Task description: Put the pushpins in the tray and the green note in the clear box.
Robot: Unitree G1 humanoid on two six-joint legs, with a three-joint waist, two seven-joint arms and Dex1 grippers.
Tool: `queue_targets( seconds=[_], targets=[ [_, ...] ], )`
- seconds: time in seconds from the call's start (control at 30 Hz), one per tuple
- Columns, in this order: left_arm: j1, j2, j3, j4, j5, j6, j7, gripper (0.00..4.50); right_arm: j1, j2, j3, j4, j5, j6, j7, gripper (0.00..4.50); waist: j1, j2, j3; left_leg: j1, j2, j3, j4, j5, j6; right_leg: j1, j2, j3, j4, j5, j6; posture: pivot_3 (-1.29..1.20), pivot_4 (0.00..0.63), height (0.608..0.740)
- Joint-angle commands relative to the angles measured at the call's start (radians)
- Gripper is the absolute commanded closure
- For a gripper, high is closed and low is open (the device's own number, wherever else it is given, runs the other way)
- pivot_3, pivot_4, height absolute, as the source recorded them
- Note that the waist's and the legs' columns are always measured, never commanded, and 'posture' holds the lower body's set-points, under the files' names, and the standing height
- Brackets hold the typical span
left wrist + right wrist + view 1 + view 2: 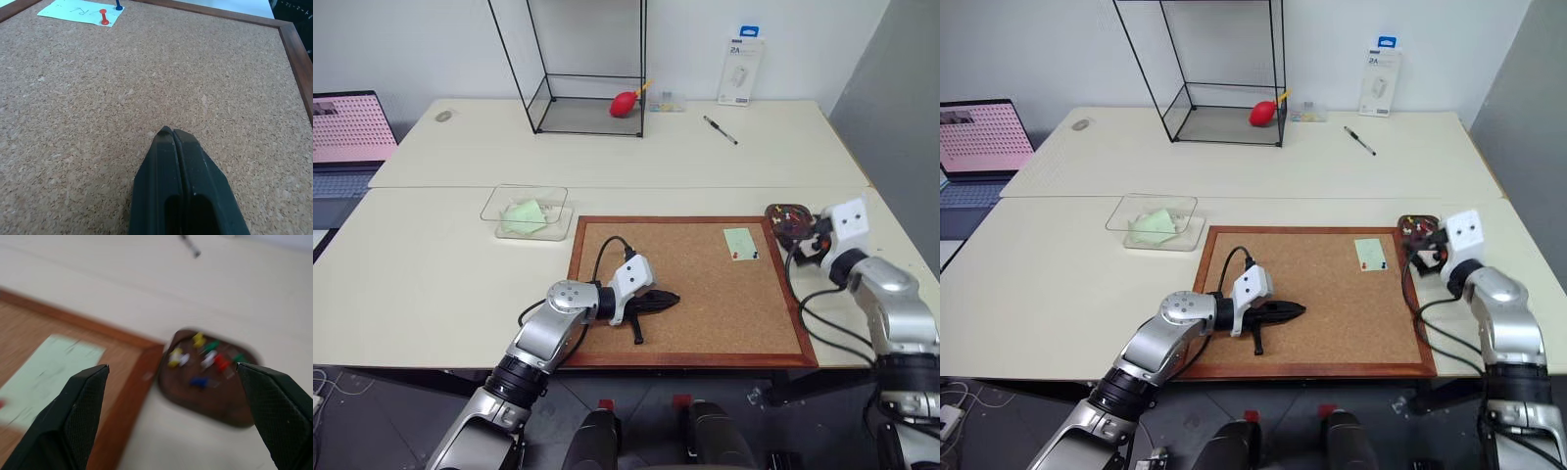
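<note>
Pushpins (pixel 205 360) colours clear in right wrist view; tiny overhead.

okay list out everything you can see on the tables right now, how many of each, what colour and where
Wood-framed corkboard: one, brown, near table edge.
Pale mint-green note: one, pinned on the corkboard's far right part.
Pushpins on the note: two, red and dark blue.
Dark brown tray: one, just right of the corkboard, holding several coloured pins.
Shallow clear plastic box: one, left of the corkboard's far corner, holding a wrinkled pale green sheet.
Black-framed glass case: one, far table, red bulb inside.
Black pen: one, far table.
White packet: one, against the wall.
Laptop: one, pink screen, far left.
Left gripper: shut, over the corkboard.
Right gripper: open, near the tray.
</note>
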Motion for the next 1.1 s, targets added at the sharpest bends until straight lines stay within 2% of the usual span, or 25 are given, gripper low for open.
queue_targets(
  seconds=[0.03, 0.27, 0.4, 0.57, 0.77, 0.97, 1.1],
  targets=[
    [0.018, 0.007, -0.04, 0.028, 0.026, 0.014, -0.027, 4.5, 0.03, 0.033, 0.002, -0.132, 0.051, 0.046, -0.005, 0.07, -0.001, 0.001, 0.0, 0.0, 0.0, 0.0, 0.0, 0.0, 0.0, 0.0, 0.0, 0.0, 0.0, 0.0, 0.0, 0.0, 0.15, 0.74],
    [0.015, 0.006, -0.04, 0.027, 0.029, 0.017, -0.032, 4.5, 0.046, 0.084, 0.034, -0.13, 0.019, 0.039, -0.035, 0.07, 0.0, 0.001, 0.0, 0.0, 0.0, 0.0, 0.0, 0.0, 0.0, 0.0, 0.0, 0.0, 0.0, 0.0, 0.0, 0.0, 0.15, 0.74],
    [0.016, 0.008, -0.036, 0.024, 0.028, 0.02, -0.031, 4.5, 0.037, 0.091, 0.039, -0.093, -0.003, 0.01, -0.053, 0.72, 0.001, 0.001, 0.0, 0.0, 0.0, 0.0, 0.0, 0.0, 0.0, 0.0, 0.0, 0.0, 0.0, 0.0, 0.0, 0.0, 0.15, 0.74],
    [0.017, 0.014, -0.03, 0.023, 0.026, 0.02, -0.033, 4.5, 0.03, 0.095, 0.044, -0.073, -0.011, -0.008, -0.055, 1.92, 0.001, 0.001, 0.0, 0.0, 0.0, 0.0, 0.0, 0.0, 0.0, 0.0, 0.0, 0.0, 0.0, 0.0, 0.0, 0.0, 0.15, 0.74],
    [0.018, 0.014, -0.03, 0.025, 0.028, 0.017, -0.031, 4.5, 0.034, 0.101, 0.054, -0.069, -0.018, -0.012, -0.046, 2.98, 0.0, 0.001, 0.0, 0.0, 0.0, 0.0, 0.0, 0.0, 0.0, 0.0, 0.0, 0.0, 0.0, 0.0, 0.0, 0.0, 0.15, 0.74],
    [0.019, 0.018, -0.03, 0.026, 0.03, 0.015, -0.032, 4.5, 0.038, 0.104, 0.059, -0.076, -0.017, -0.012, -0.044, 4.34, 0.0, 0.001, 0.0, 0.0, 0.0, 0.0, 0.0, 0.0, 0.0, 0.0, 0.0, -0.001, 0.0, 0.0, 0.0, 0.0, 0.15, 0.74],
    [0.023, 0.021, -0.031, 0.022, 0.03, 0.015, -0.032, 4.5, 0.043, 0.1, 0.052, -0.089, -0.01, -0.016, -0.041, 4.44, 0.0, 0.001, 0.0, 0.0, 0.0, 0.0, 0.0, 0.0, 0.0, 0.0, 0.0, 0.0, 0.0, 0.0, 0.0, 0.0, 0.15, 0.74]
  ],
)
